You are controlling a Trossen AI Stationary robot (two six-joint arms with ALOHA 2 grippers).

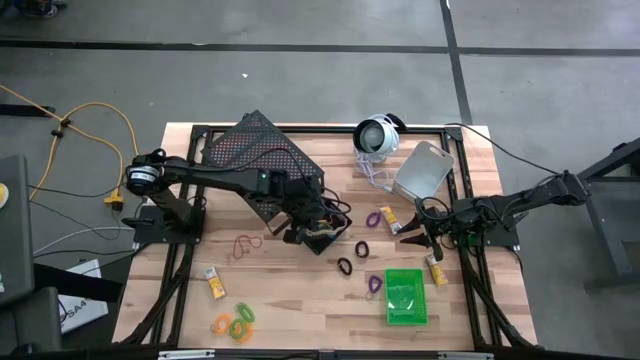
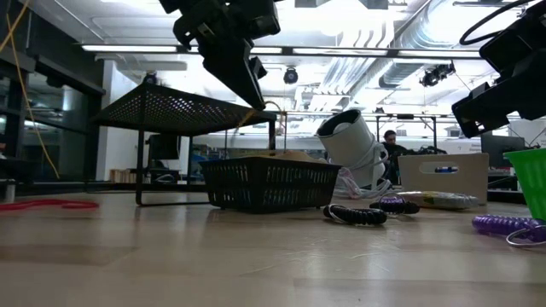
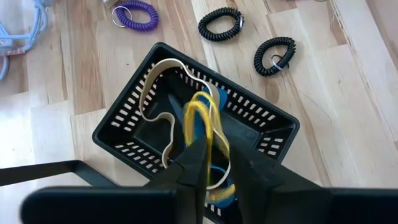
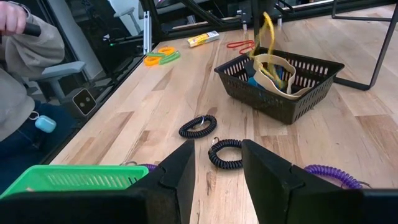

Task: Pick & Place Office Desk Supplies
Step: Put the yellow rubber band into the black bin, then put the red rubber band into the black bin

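Left gripper (image 3: pixel 217 168) hangs right over the black bin (image 3: pixel 134 118), its jaws narrow, with a yellow band (image 3: pixel 202 121) dangling between the fingertips; whether they actually pinch it or it is slipping free, I cannot tell. Below it in the bin lie a tan band (image 3: pixel 152 99) draped over the rim and something blue (image 3: pixel 208 99). Out on the wood beside the bin: two black coils (image 3: pixel 221 23), side by side but apart, and one purple coil (image 3: pixel 134 14) further along. Over to the right gripper (image 4: pixel 217 165): jaws apart, holding nothing, hovering low over the table near the green bin (image 4: pixel 62 177). Just ahead of it sit the same two black coils, with a purple coil (image 4: pixel 329 174) off to one side. From above, the count grows: two purple coils in all, one close to the green bin (image 1: pixel 405 297), one nearer the grey bin (image 1: pixel 422 170). Three yellow pieces: one by the left arm's side (image 1: pixel 214 281), two by the right gripper. A red band (image 1: pixel 245 244) lies on the table left of the black bin, and orange and green loops (image 1: pixel 235 321) cluster at the front left corner.
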